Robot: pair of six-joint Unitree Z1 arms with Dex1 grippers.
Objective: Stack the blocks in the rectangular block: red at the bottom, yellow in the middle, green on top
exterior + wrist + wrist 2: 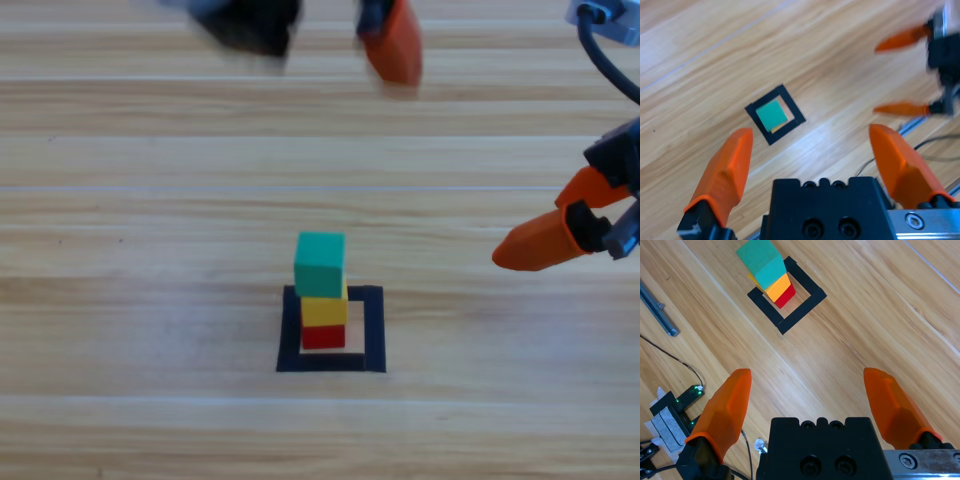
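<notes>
Now we are judging the stacking done: the small red matte cube (323, 337), yellow matte cube (323, 310) and teal-green matte cube (320, 264) are standing as one tower inside the black tape outline (374, 330) on the wooden bench (130, 300). We are holding the left hand (810, 145) high above it and the right hand (807, 385) well off to the side, both spread apart and empty, so nothing further seems called for beyond keeping clear of the tower.

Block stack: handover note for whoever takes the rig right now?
Left claw: open, empty, high over the table's far side, looking down on the stack.
Right claw: open, empty, off to the stack's right, clear of it.
Stack: red cube at the bottom, yellow cube on it, green cube on top, inside the black tape outline.
Done: order is right and nothing grips the stack.
Left: nothing visible. The green cube looks slightly off-centre.
</notes>
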